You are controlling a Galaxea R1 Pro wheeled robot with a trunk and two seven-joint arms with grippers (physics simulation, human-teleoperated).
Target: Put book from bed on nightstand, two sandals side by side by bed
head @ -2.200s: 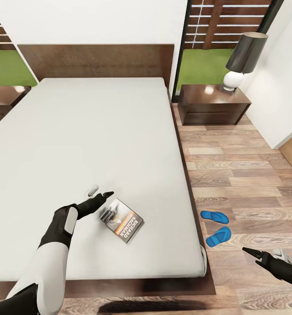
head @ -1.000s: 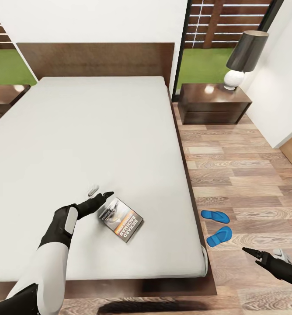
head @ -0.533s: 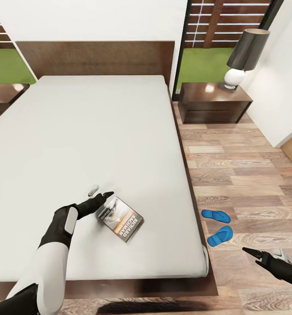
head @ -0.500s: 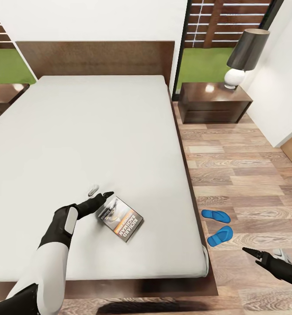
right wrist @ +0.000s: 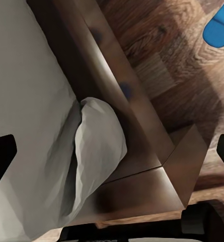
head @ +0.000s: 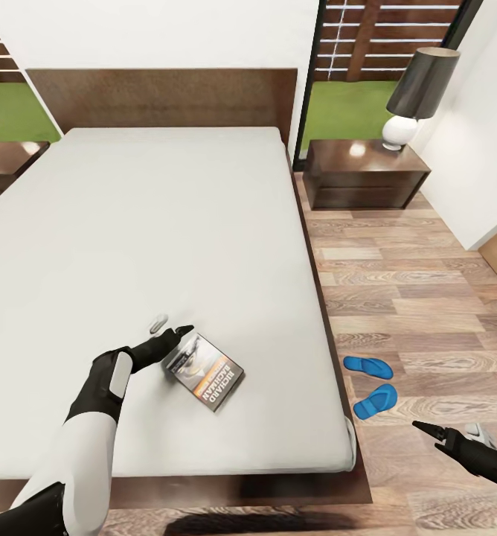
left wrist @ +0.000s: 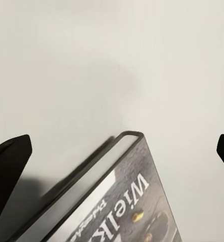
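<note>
- The book (head: 205, 372) is lying on the bed (head: 167, 246), near its foot.
- The left gripper (head: 170, 328) is hovering open at the book's corner.
- I think it should be straddling the edge squarely before closing.

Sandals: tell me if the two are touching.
Apart. The head view shows a strip of wood floor between the far sandal and the near sandal.

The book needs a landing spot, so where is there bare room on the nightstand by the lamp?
The nightstand top is bare across its front and left, toward the bed. Its back right corner is taken by the lamp. The book lies on the mattress.
</note>
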